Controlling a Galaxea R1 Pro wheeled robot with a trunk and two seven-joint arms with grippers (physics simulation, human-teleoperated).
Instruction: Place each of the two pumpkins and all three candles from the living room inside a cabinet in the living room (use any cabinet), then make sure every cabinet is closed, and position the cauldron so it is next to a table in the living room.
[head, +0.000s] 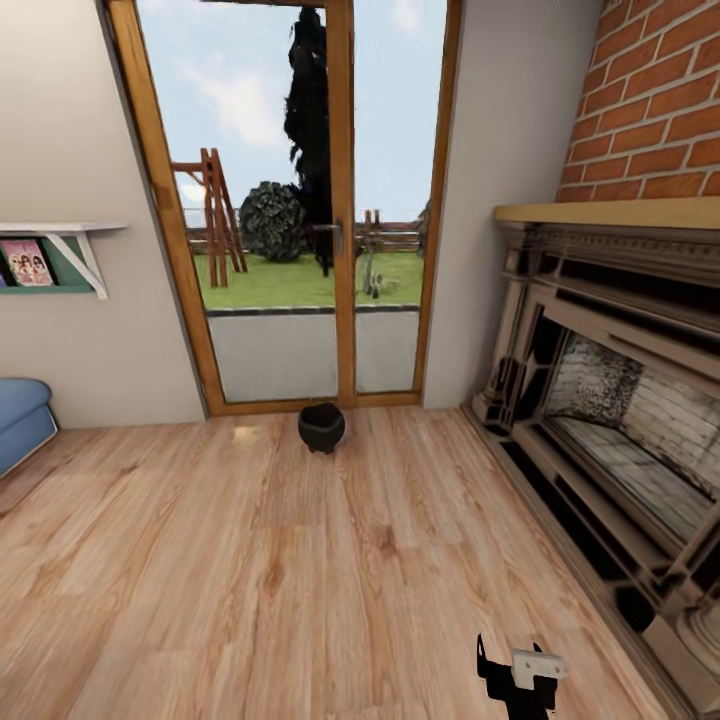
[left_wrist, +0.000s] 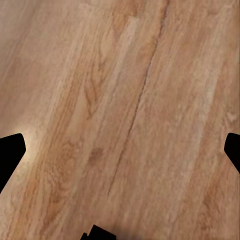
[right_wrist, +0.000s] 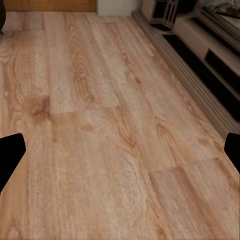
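The black cauldron (head: 322, 427) stands on the wooden floor just in front of the glass door, well ahead of me. Low in the head view, the end of my right arm with its gripper (head: 515, 678) hangs over bare floor, far from the cauldron. In the right wrist view the right gripper (right_wrist: 120, 152) is open, its dark fingertips (right_wrist: 10, 155) wide apart above floorboards. My left gripper (left_wrist: 120, 152) is open too, with nothing but floor between its fingertips (left_wrist: 10, 152). The pumpkins, candles, cabinet and coffee table are out of view.
A stone-coloured fireplace (head: 610, 400) under a brick wall runs along the right, and its base (right_wrist: 200, 45) lies close to my right arm. A wood-framed glass door (head: 300, 200) is ahead. A blue seat (head: 20, 420) and a wall shelf (head: 60, 250) are at the left.
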